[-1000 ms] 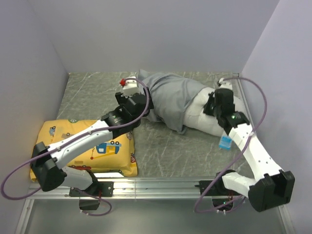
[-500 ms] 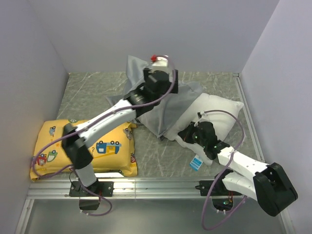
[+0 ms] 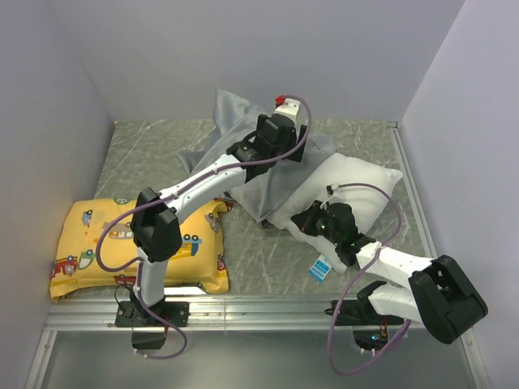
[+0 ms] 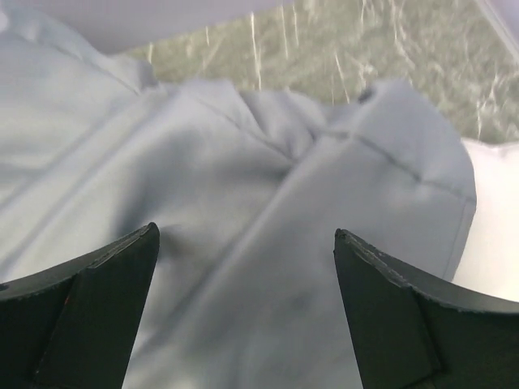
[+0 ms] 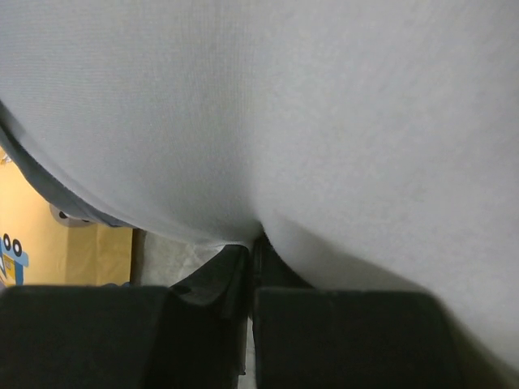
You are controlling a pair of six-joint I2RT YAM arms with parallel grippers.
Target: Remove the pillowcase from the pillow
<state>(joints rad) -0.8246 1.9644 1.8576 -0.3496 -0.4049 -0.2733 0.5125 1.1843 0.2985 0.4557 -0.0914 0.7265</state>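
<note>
The grey pillowcase (image 3: 231, 134) lies crumpled at the back centre, one edge over the left end of the white pillow (image 3: 357, 186). My left gripper (image 3: 258, 154) hovers open just above the cloth. In the left wrist view nothing sits between its fingers (image 4: 97, 284), only the pillowcase (image 4: 243, 162) below, with the pillow (image 4: 495, 235) at the right edge. My right gripper (image 3: 305, 220) is shut on the pillow's near left edge. The right wrist view shows the jaws pinching a fold of the pillow (image 5: 324, 121). The pillow's blue tag (image 3: 321, 267) lies on the table.
A yellow cartoon-vehicle print pillow (image 3: 138, 243) lies at the near left, beside the left arm's base; it also shows in the right wrist view (image 5: 49, 235). Walls close in the left, back and right. A metal rail (image 3: 259, 306) runs along the near edge.
The pillow has come mostly out of the pillowcase, dragged toward the near left by my right gripper. My left arm swung back and right, and the pillowcase now heaps up at the back.
</note>
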